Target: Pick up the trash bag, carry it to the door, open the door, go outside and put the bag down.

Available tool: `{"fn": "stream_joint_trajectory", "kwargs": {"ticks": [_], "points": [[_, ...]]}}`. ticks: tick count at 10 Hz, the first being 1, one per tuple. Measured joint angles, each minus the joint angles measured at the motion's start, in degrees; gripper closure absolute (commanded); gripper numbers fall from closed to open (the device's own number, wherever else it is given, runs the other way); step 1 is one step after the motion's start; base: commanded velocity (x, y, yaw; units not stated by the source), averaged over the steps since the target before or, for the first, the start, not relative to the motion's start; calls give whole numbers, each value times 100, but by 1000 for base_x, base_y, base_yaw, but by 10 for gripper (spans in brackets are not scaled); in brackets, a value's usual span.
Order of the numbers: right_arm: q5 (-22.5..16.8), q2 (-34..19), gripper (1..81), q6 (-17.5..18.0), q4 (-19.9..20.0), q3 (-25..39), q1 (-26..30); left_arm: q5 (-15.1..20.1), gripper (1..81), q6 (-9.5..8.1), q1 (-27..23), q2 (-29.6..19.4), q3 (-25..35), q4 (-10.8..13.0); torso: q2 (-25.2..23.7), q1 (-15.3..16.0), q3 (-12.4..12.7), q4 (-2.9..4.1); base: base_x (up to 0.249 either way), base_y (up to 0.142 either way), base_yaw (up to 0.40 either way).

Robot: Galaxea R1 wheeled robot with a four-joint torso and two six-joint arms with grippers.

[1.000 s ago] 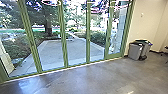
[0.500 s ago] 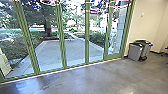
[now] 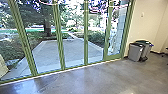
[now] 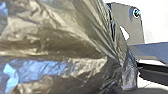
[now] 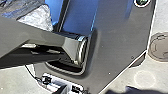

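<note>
In our left gripper (image 4: 132,75) we grasp the gathered neck of the trash bag (image 4: 52,40); we cannot tell how our right gripper stands. Ahead of us are green-framed glass panels (image 3: 73,50), with bins (image 3: 135,52) near the wall (image 3: 147,25) beside them.

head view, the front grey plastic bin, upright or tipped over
Upright: the front grey plastic bin stands base-down on the grey floor, its sides rising to the top.

Both wrists are turned toward the robot's own wide dark plate (image 5: 120,45); a jointed bar (image 5: 37,37) reaches over part of it.
</note>
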Motion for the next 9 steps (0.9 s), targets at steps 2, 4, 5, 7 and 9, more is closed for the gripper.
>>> {"fn": "stream_joint_trajectory", "kwargs": {"ticks": [2, 4, 5, 7, 9], "points": [[2, -9, 10, 2, 0, -4, 0, -1, 811, 2, 0, -2, 0, 0, 0, 2, 0, 0, 138, 0, 0], [-4, -24, 10, 2, 0, -4, -2, 2, 811, 2, 18, 9, 2, -2, -2, -2, 2, 0, 138, 0, 0], [-12, -11, 10, 2, 0, -6, -2, -1, 811, 2, 9, -2, 2, 0, -2, -2, 0, 0, 138, 0, 0], [7, -2, 10, 2, 0, -4, 17, -4, 811, 2, -2, -5, 0, 0, 0, 0, 2, 0, 138, 0, 0], [0, 0, 10, 2, -1, -4, 9, -1, 811, 2, 9, -5, 0, 0, 0, 0, 2, 0, 138, 0, 0]]}}
